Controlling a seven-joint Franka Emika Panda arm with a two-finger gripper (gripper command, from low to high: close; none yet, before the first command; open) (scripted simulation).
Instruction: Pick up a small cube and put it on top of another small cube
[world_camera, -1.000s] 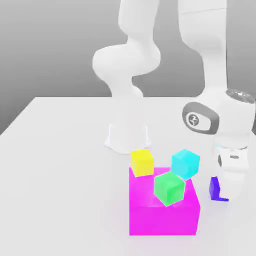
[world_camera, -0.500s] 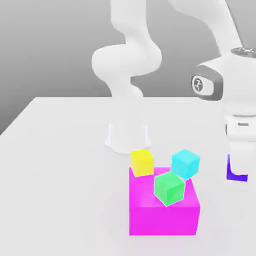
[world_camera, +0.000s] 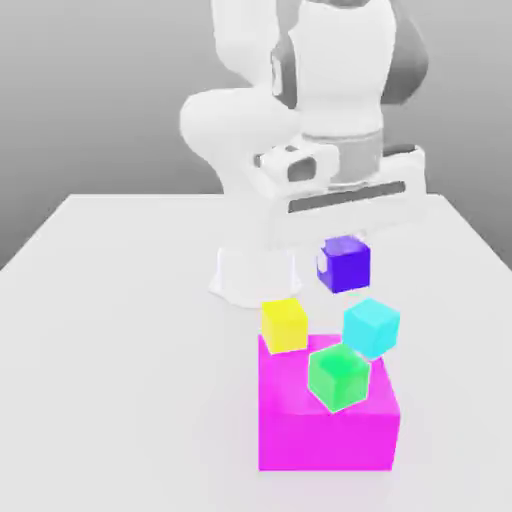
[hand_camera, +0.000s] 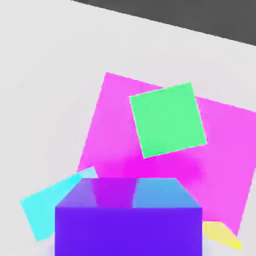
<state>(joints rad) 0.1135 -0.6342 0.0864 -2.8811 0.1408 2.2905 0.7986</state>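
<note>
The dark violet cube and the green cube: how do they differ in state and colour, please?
The dark violet cube is held in the air by the gripper, while the green cube rests on the magenta block. The violet one is deep blue-purple; the green one is bright green. Both are small, plain cubes.

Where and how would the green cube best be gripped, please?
I'd take the green cube from above, jaws across two opposite upright sides: its top is uncovered, and it sits turned relative to the magenta block, so the wrist should turn to match.
</note>
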